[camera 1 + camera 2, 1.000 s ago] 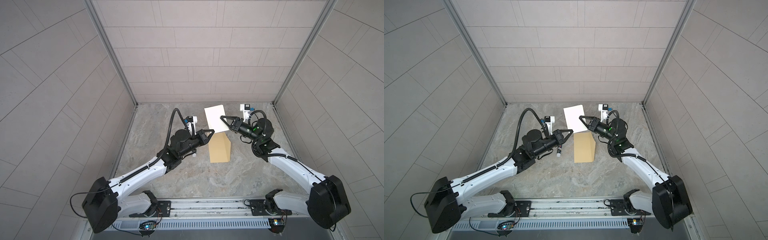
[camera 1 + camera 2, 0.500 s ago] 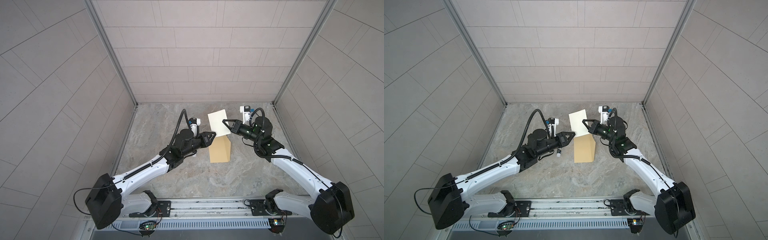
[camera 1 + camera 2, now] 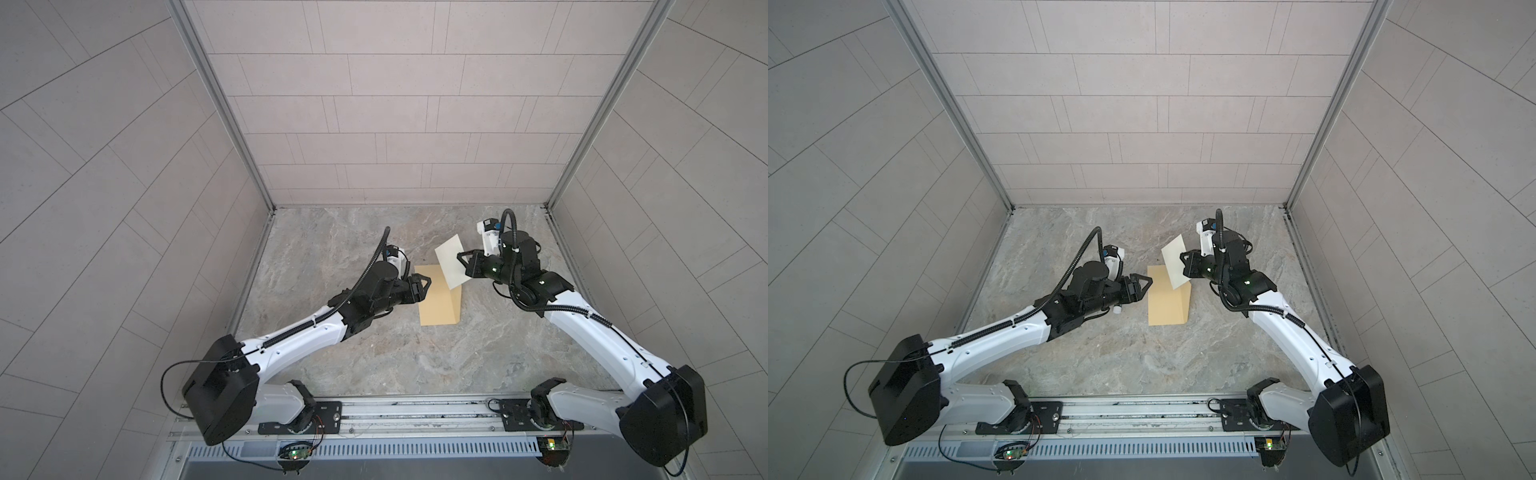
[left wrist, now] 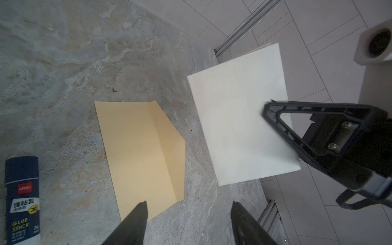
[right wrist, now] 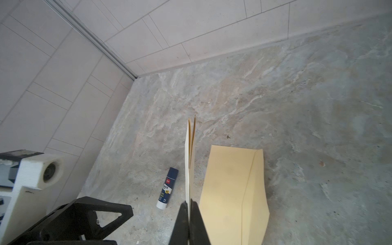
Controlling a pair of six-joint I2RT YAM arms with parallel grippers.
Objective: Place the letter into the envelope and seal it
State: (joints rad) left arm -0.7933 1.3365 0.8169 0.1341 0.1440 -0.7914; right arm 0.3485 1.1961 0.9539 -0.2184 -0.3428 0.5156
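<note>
Item: folded letter (image 3: 449, 266), pinched by right gripper (image 3: 461, 261); left gripper (image 3: 427, 287) spread, empty; envelope (image 3: 438, 309) mouth probably best lifted first.

Soft, even light fills both top views; the envelope (image 3: 436, 303) throws barely a shadow on the floor (image 3: 374, 353). Wall seams (image 3: 83, 66) far from it bow with lens distortion, and the letter (image 4: 239, 127) near it looks washed out in the left wrist view.

White arm links (image 3: 299, 336) are joined by black joints (image 3: 220, 386); black corrugated cables (image 3: 374, 259) are routed along them. Black triangular open-frame fingers (image 4: 272, 118), two silver screws (image 4: 347, 125) seen. White ribbed camera housing (image 5: 31, 171) is mounted at the wrist.
</note>
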